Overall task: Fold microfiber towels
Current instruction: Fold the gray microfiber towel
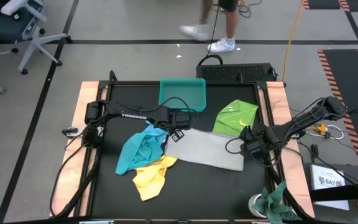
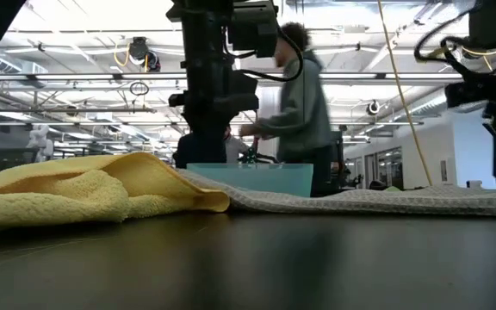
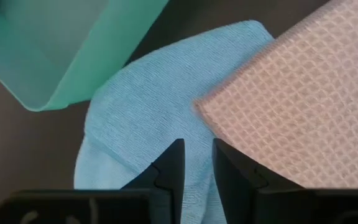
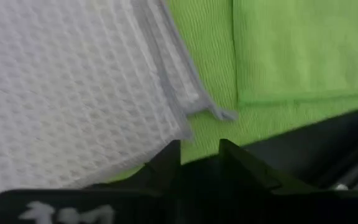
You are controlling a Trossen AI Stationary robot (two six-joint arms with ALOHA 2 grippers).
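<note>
altogether four towels [image 1: 205, 150], one tray [image 1: 182, 93]; left gripper [image 3: 196, 163] and right gripper [image 4: 199, 154] both slightly parted, empty.

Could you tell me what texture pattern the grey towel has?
A waffle weave on the grey towel, clearest in the right wrist view.

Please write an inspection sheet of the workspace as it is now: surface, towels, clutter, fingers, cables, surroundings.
Surface: black table, wooden side edges.
Job's things: pale grey towel flat at centre; lime green towel folded behind it; turquoise towel and yellow towel crumpled.
Clutter: teal tray; mottled rag at table corner.
Grippers: left gripper and right gripper at grey towel's ends, fingers slightly apart, holding nothing.
Cables: on both arms; yellow cable on floor.
Surroundings: person behind table; office chair.
</note>
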